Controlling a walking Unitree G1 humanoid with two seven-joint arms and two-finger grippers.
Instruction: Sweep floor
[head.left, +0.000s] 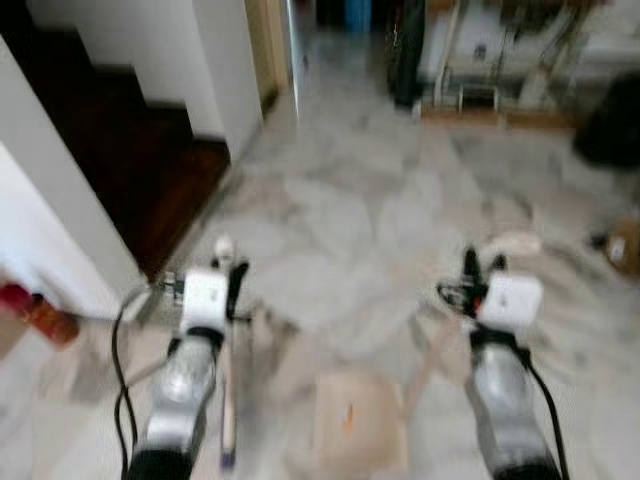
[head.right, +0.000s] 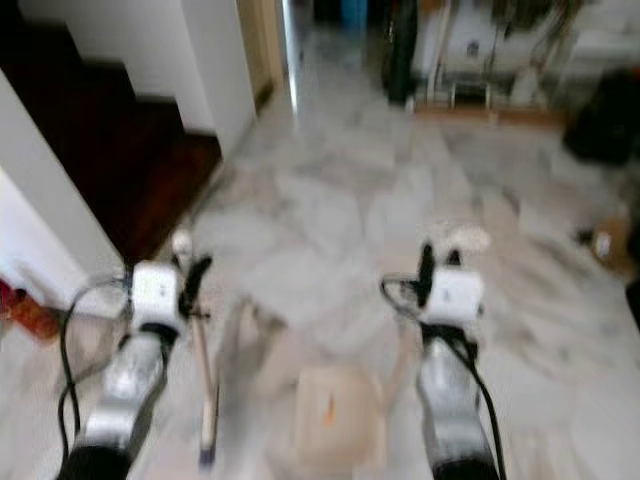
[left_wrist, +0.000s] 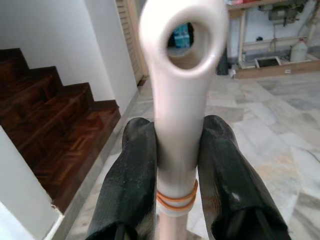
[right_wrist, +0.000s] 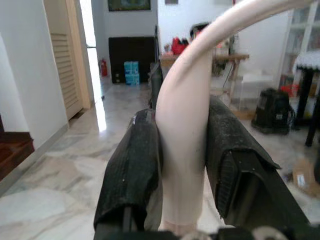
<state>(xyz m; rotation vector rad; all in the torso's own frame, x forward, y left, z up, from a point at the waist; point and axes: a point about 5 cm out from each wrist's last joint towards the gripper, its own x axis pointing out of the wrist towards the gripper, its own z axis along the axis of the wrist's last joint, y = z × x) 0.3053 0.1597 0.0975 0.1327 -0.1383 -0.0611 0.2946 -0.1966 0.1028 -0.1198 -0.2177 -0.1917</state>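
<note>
Both eye views are blurred. My left gripper (head.left: 228, 272) is shut on a white broom handle (left_wrist: 177, 100) that has a hanging hole at its top and orange bands lower down. The broom stick (head.left: 228, 420) runs down beside my left arm. My right gripper (head.left: 480, 272) is shut on a pale curved dustpan handle (right_wrist: 184, 115), squeezed between both black fingers (right_wrist: 132, 165). The beige dustpan (head.left: 352, 425) rests low on the marble floor (head.left: 380, 200) between my two arms.
A dark wooden staircase (head.left: 130, 170) and a white wall (head.left: 50, 230) stand to my left, with a red object (head.left: 40, 318) at the wall's foot. Tables and clutter (head.left: 500, 80) line the far side. A black object (head.left: 610, 130) and a brown box (head.left: 625, 245) sit at the right.
</note>
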